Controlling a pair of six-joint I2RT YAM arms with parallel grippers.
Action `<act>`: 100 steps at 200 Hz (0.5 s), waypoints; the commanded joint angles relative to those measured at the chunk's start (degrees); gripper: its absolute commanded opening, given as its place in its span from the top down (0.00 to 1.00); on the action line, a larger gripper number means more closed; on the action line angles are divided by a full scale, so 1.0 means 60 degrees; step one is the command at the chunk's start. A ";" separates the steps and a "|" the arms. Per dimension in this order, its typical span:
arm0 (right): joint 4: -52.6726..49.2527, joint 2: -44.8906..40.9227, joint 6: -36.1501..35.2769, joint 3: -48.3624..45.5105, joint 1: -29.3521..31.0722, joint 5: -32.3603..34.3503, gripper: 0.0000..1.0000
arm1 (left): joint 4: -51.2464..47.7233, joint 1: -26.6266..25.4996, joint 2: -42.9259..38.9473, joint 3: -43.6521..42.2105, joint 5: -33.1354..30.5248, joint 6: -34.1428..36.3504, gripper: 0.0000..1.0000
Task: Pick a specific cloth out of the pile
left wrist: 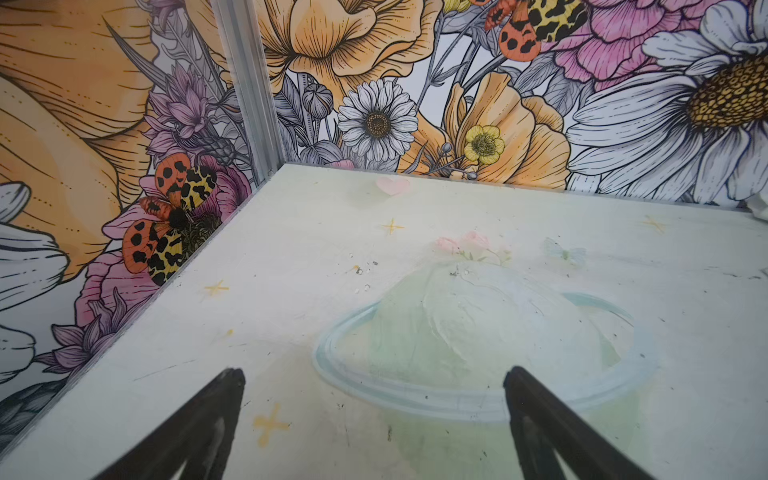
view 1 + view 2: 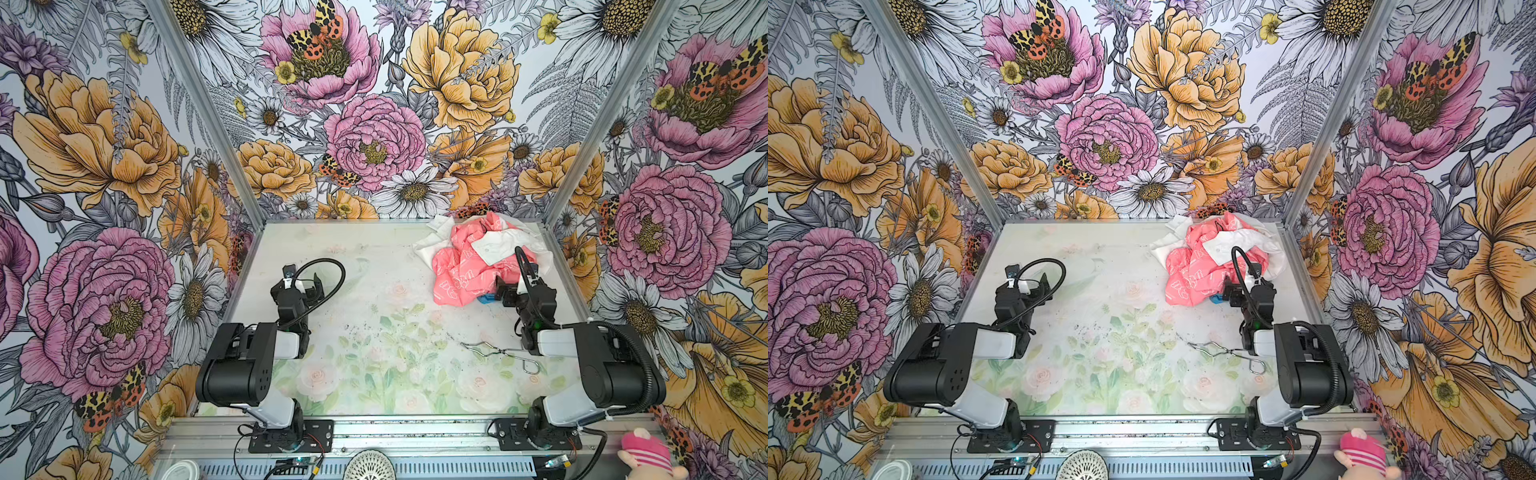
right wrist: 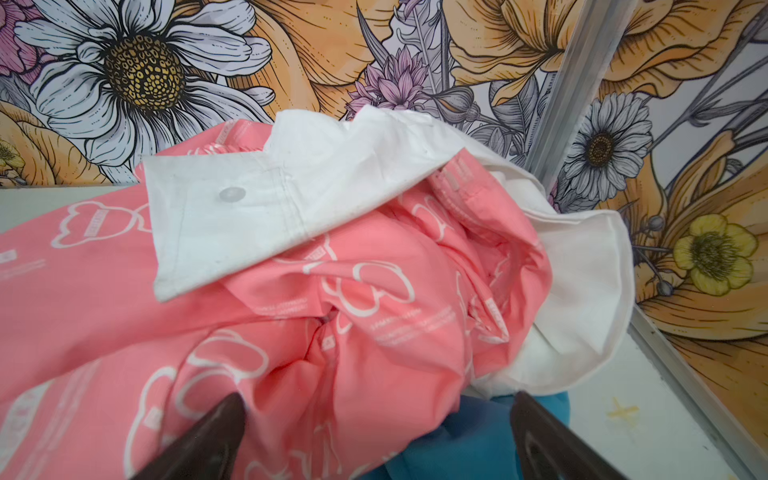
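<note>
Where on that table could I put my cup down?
The widest bare stretch of the table runs down the middle, between the left gripper and the pile. The far left corner is bare too. Crowded: the far right corner, with the pile, the right gripper at it, and metal tongs nearer the front.

the pile point(image 2: 465, 266) is a crumpled heap beside the foot of the corner post point(image 2: 590, 137): coral-pink cloth with white outline print, with plain white cloth draped over its top and post side. the cloth point(image 3: 469, 436), plain sky blue, peeks from under the heap's edge away from the post, mostly covered.
</note>
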 commanded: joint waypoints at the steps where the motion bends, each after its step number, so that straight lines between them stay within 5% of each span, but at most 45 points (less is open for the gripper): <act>1: 0.0042 0.0050 0.0070 0.0140 0.0003 0.0125 0.01 | 0.0083 0.0004 -0.0091 0.0090 0.0251 -0.0017 0.01; 100: -0.0001 0.0055 0.0075 0.0168 0.0010 0.0125 0.01 | 0.0084 0.0004 -0.0092 0.0080 0.0248 -0.0024 0.01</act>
